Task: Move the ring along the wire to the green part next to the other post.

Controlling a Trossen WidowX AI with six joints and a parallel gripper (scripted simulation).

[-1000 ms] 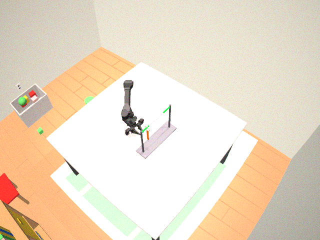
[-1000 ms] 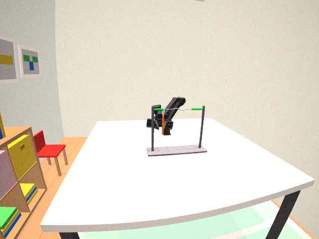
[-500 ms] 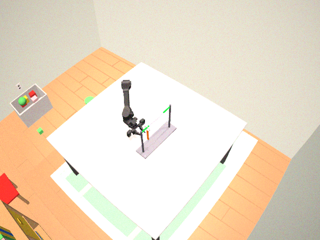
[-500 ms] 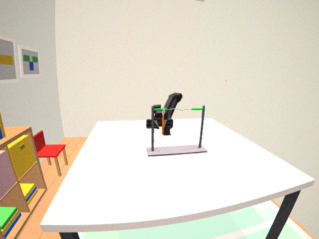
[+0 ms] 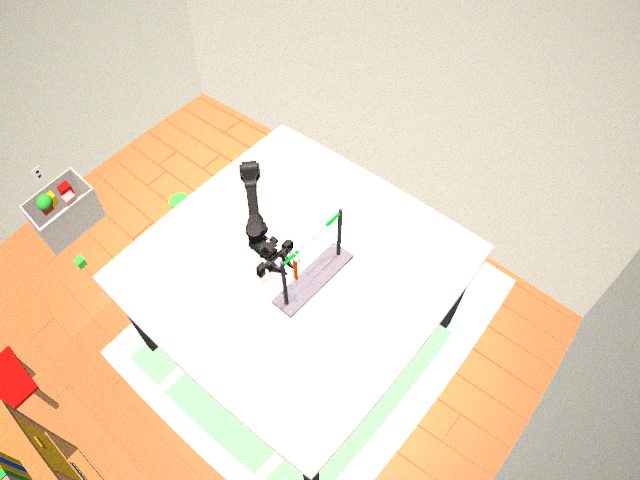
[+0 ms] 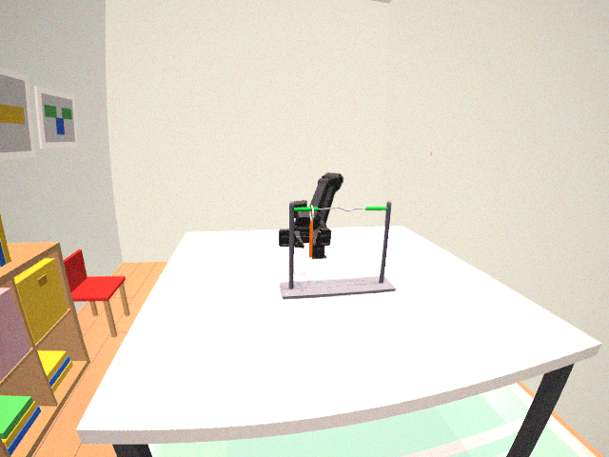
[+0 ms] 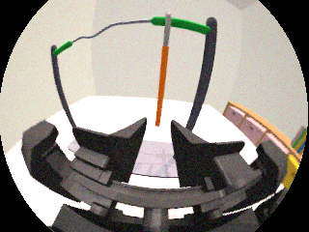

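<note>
- The orange handle (image 5: 295, 269) (image 6: 311, 239) (image 7: 162, 84) hangs down from its ring (image 5: 294, 261) (image 6: 312, 212) (image 7: 167, 29), close to upright.
- The ring is on one green part of the wire (image 5: 291, 257) (image 6: 302, 208) (image 7: 188, 25), beside the near post (image 5: 284, 284) (image 6: 291, 246) (image 7: 203, 74) but apart from it; it looks edge-on in the wrist view, so its opening is hard to make out.
- The gripper (image 5: 290, 265) (image 6: 307, 244) (image 7: 158, 122) is released, its fingers parted with nothing between them. In the wrist view the handle's lower end shows just beyond the gap between the fingertips — they seem near it, though the depth is hard to judge.
- The thin grey part of the wire (image 5: 312, 239) (image 6: 346, 209) (image 7: 112, 28) runs on from there with a few shallow bends.
- The other green part (image 5: 333, 219) (image 6: 376, 208) (image 7: 63, 48) meets the far post (image 5: 339, 233) (image 6: 385, 246) (image 7: 61, 89), well apart from the ring.
- Both posts stand upright on a long, pale grey base (image 5: 315, 281) (image 6: 339, 287) (image 7: 151, 159).
- The base lies flat on the white table (image 5: 336, 372) (image 6: 343, 344) (image 7: 111, 106).
- The black arm (image 5: 252, 198) (image 6: 324, 196) reaches toward the handle from the side of the wire opposite the exterior camera.
</note>
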